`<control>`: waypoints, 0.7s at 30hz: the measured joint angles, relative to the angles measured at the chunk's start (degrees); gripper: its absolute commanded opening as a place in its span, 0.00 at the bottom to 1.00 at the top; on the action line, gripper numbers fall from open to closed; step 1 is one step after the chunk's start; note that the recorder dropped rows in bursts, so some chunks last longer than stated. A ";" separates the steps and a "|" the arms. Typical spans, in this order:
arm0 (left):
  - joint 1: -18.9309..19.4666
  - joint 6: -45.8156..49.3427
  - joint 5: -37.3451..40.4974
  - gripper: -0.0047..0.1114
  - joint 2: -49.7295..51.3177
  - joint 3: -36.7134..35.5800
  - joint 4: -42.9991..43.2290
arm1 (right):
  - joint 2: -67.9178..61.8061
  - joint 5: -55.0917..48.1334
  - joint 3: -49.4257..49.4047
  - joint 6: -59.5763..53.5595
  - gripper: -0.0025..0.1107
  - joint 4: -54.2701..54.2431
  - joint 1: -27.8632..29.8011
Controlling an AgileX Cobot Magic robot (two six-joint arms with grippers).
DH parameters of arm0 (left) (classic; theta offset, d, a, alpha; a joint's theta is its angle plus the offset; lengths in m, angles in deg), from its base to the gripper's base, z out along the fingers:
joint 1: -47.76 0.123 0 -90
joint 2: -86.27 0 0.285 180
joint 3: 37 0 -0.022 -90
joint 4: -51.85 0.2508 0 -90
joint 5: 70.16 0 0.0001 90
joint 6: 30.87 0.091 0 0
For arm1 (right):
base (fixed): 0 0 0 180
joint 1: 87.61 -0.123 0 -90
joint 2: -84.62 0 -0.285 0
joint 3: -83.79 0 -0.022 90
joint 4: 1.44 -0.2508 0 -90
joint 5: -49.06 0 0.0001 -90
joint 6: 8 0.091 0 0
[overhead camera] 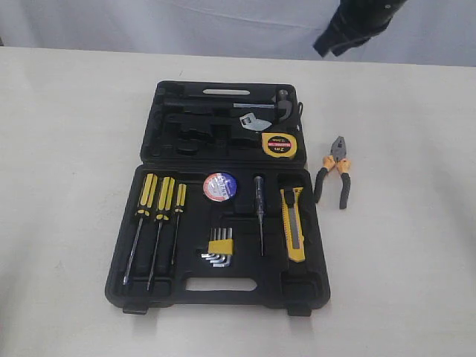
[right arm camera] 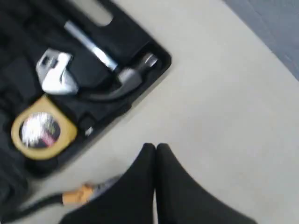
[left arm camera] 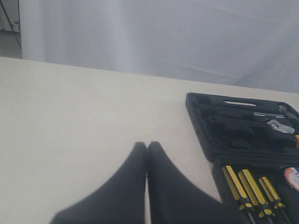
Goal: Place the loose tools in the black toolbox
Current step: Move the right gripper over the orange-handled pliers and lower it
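Exterior view shows you the pliers (overhead camera: 335, 172) lying on the counter (overhead camera: 74, 149) just right of the black toolbox (overhead camera: 312, 268), while the tape roll (overhead camera: 220, 186), utility knife (overhead camera: 294, 223) and tape measure (overhead camera: 280, 144) sit in its recesses. Your left fingers (left arm camera: 138, 156) and right fingers (right arm camera: 164, 161) are both clenched, empty.

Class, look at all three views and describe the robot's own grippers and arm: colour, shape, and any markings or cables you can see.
The left gripper and the right gripper look alike: plain matt black, each with two broad fingers tapering to narrow rounded tips. No markings or cables show on them. The exterior view shows part of one arm, also black and blocky.
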State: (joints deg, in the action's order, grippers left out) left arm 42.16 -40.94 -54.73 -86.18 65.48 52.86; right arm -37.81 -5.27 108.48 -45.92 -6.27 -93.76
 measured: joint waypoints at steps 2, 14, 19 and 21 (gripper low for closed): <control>0.00 0.00 0.00 0.04 0.00 0.00 0.00 | 0.00 -2.95 0.00 -12.24 0.02 -0.12 0.70; 0.00 0.00 0.00 0.04 0.00 0.00 0.00 | -3.58 -14.25 0.00 -72.02 0.02 -3.26 7.98; 0.00 0.00 0.00 0.04 0.00 0.00 0.00 | -6.94 -11.80 0.00 -79.20 0.02 -3.39 7.85; 0.00 0.00 0.00 0.04 0.00 0.00 0.00 | -7.58 -11.57 0.00 -81.39 0.06 -3.39 7.31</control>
State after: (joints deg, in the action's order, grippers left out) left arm 42.16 -40.94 -54.73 -86.18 65.48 52.86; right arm -45.40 -16.84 108.48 -127.31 -9.66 -86.45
